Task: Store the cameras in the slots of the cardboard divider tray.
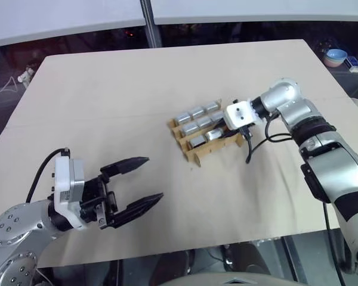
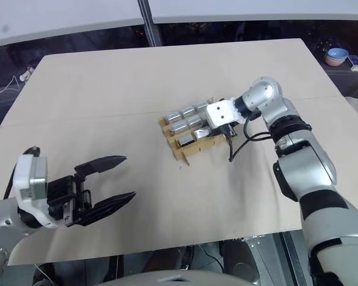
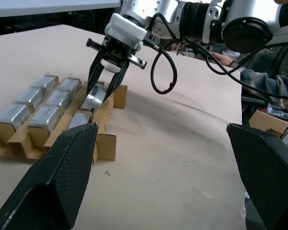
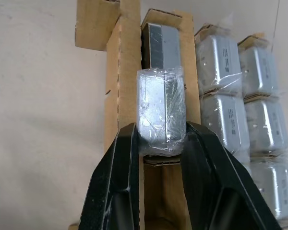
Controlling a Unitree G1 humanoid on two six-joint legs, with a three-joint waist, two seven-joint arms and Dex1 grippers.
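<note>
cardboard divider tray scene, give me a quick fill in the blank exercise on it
1. The right gripper is shut on a ____ wrapped in clear film.
2. That gripper is poised over the brown cardboard divider tray, at the row nearest the robot's ____ arm.
3. The left gripper hovers with its fingers ____, away from the tray.
4. The tray rests on a ____ tabletop.

Missing words: silver block; right; open; beige

arms: silver, black bands | wrists: white blocks, black cables | right pincer: black
</note>
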